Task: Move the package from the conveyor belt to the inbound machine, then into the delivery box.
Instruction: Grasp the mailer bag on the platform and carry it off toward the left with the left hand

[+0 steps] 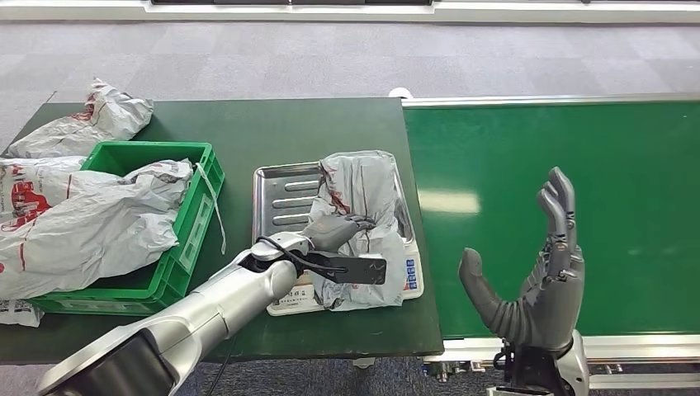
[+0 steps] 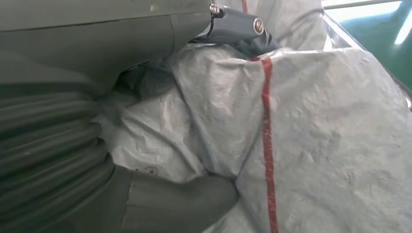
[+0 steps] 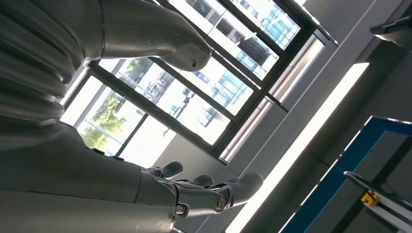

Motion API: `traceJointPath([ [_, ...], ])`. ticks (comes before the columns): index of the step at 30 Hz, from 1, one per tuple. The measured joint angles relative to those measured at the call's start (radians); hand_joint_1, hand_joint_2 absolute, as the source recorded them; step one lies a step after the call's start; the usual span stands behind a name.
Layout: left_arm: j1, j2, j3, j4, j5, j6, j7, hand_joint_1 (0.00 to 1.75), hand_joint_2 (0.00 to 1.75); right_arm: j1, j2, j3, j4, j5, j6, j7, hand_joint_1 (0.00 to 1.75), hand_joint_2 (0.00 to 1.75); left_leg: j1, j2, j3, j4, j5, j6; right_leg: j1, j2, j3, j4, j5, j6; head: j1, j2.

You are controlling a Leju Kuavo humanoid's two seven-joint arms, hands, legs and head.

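1. The conveyor belt (image 1: 561, 206) is a flat, smooth green band with a pale metal rim, running along the right side of the dark green desk (image 1: 272, 132).
2. The desk has a matte top and carries everything else named here.
3. Loose grey plastic mailers (image 1: 82, 223), crinkled and printed in red, spill over the left rim of the delivery box; another mailer (image 1: 91, 120) lies behind it on the desk.
4. The delivery box (image 1: 194, 223) is a green plastic crate with slotted walls, standing left of the inbound machine.
5. The inbound machine (image 1: 285, 198) is a ribbed, shiny steel tray on a white base, just beside the belt.
6. The package (image 1: 363, 198), a wrinkled grey plastic bag with a red stripe, lies on that tray.
7. The right hand (image 1: 536, 280) is raised above the near edge of the belt, pointing up, its grey fingers apart and holding nothing.
8. The left hand (image 1: 334, 231) rests on the package; in the left wrist view its fingers (image 2: 233, 24) and thumb press into the crumpled film from opposite sides, clamped on it.
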Motion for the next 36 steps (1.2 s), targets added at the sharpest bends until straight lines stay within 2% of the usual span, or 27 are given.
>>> traceJointPath([
  [11, 0.008, 0.041, 0.053, -0.064, -0.051, 0.019, 0.0, 1.75, 1.75, 0.01, 0.005, 0.0, 0.0, -0.008, -0.006, -0.007, 0.0, 1.75, 0.0, 0.001, 0.001, 0.0, 0.0, 0.0, 0.0, 0.001, 0.0, 0.0, 0.001, 0.0, 0.0, 0.0],
  [14, 0.013, 0.083, 0.072, -0.127, -0.089, 0.025, 0.005, 1.75, 1.75, 0.022, 0.004, 0.0, -0.001, -0.017, -0.02, -0.017, 0.0, 1.75, 0.0, 0.002, 0.001, 0.0, 0.001, -0.001, 0.001, 0.001, -0.001, 0.0, 0.001, 0.0, 0.0, 0.0],
  [17, 0.017, 0.166, 0.11, -0.261, -0.122, -0.029, 0.028, 1.75, 1.75, 0.045, 0.004, -0.002, -0.011, -0.019, -0.019, -0.017, 0.0, 1.75, 0.0, 0.003, -0.001, 0.0, 0.002, -0.002, 0.002, 0.002, -0.004, 0.0, 0.002, -0.001, 0.0, 0.0],
  [21, 0.023, 0.326, 0.187, -0.544, -0.111, -0.165, 0.049, 1.75, 1.75, 0.086, 0.002, -0.021, -0.04, -0.019, -0.025, -0.012, 0.0, 1.75, 0.002, 0.003, -0.003, -0.001, 0.003, -0.004, 0.003, 0.003, -0.007, 0.001, 0.001, -0.002, 0.0, 0.0],
  [23, 0.023, 0.385, 0.22, -0.656, -0.092, -0.21, 0.056, 1.75, 1.75, 0.103, -0.002, -0.034, -0.051, -0.028, -0.033, -0.016, 0.0, 1.75, 0.002, 0.001, -0.004, -0.001, 0.003, -0.004, 0.003, 0.002, -0.007, 0.001, 0.001, -0.003, 0.0, 0.0],
  [28, 0.018, 0.483, 0.256, -0.84, -0.074, -0.222, 0.052, 1.75, 1.75, 0.139, -0.014, -0.059, -0.071, -0.041, -0.066, -0.031, 0.0, 1.75, 0.002, 0.0, -0.006, -0.001, 0.003, -0.004, 0.002, 0.001, -0.008, 0.001, 0.001, -0.003, 0.0, 0.0],
  [31, -0.012, 0.549, 0.285, -0.941, -0.043, -0.227, 0.062, 1.75, 1.75, 0.174, -0.026, -0.078, -0.089, -0.047, -0.088, -0.036, 0.0, 1.75, 0.002, 0.001, -0.007, -0.001, 0.002, -0.004, 0.002, 0.002, -0.01, 0.001, 0.001, -0.003, 0.0, 0.0],
  [36, -0.074, 0.628, 0.33, -1.029, -0.035, -0.213, 0.082, 1.75, 1.75, 0.221, -0.035, -0.1, -0.117, -0.046, -0.108, -0.039, 0.0, 1.75, 0.002, 0.0, -0.008, -0.001, 0.003, -0.004, 0.003, 0.001, -0.01, 0.001, 0.001, -0.003, 0.0, 0.0],
])
